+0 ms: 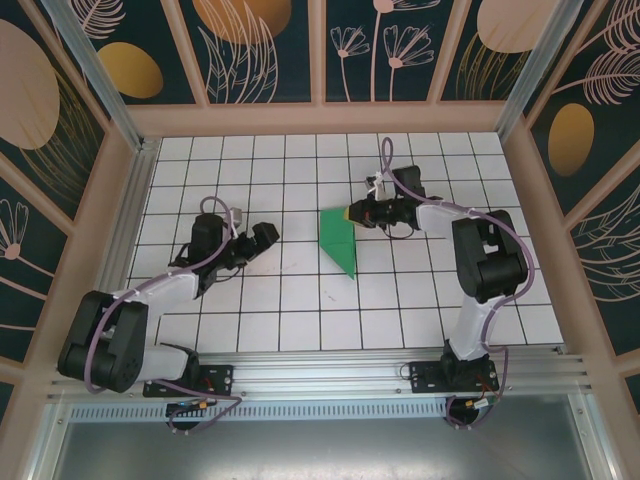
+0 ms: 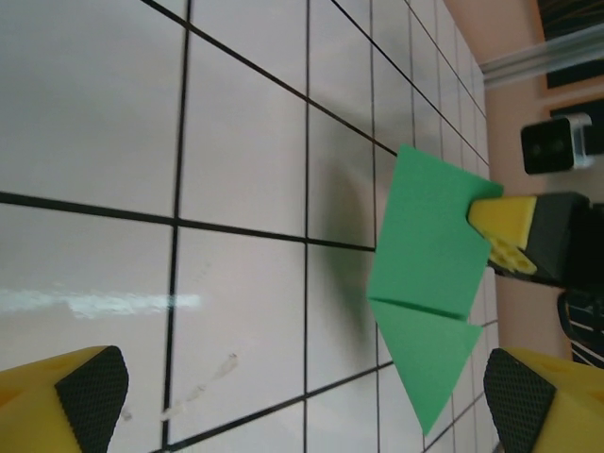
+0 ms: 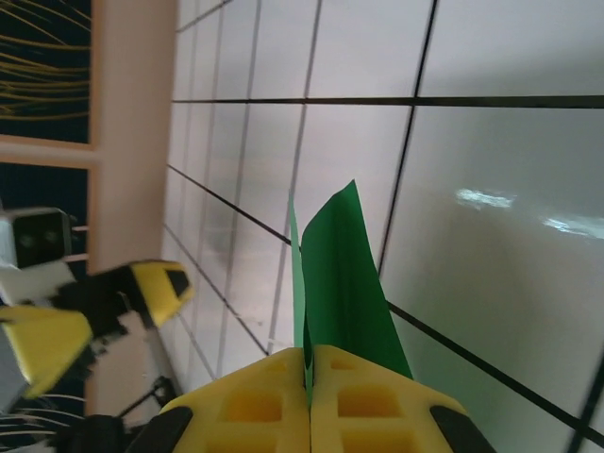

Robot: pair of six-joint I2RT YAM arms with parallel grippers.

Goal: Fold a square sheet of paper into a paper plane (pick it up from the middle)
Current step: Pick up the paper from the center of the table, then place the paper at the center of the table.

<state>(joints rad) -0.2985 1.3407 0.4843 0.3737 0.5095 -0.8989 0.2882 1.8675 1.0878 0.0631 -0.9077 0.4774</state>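
White tiles with dark grid lines covered the counter [image 1: 300, 320], and close to its middle in the top view hung, above the tiles, the sheet of paper [image 1: 338, 243], green and already folded into a narrow wedge with a slanting crease across it, seen plainly from the left wrist [image 2: 425, 274]. Its long axis ran roughly from 12 o'clock to 6 o'clock, leaning a little toward 5, with the blunt wide end far from the arm bases and the sharp tip aimed back at them. The step in hand looked like a middle fold: the dart was formed in part but not finished, and the whole sheet was held up off the tiles in the right wrist view [image 3: 340, 274]. The right gripper [image 1: 352, 213] came in from 3 o'clock and was clamped tight on the paper's blunt end, the thin green edge pinched between its yellow fingers [image 3: 310, 377]. The left gripper [image 1: 255, 243] was moving at 9 o'clock of the paper, near it but apart, spread to its widest with nothing in it [image 2: 307, 396]. The next move probably called for the free gripper to come in and grip the paper's left edge near the crease, while the right one kept holding it up.
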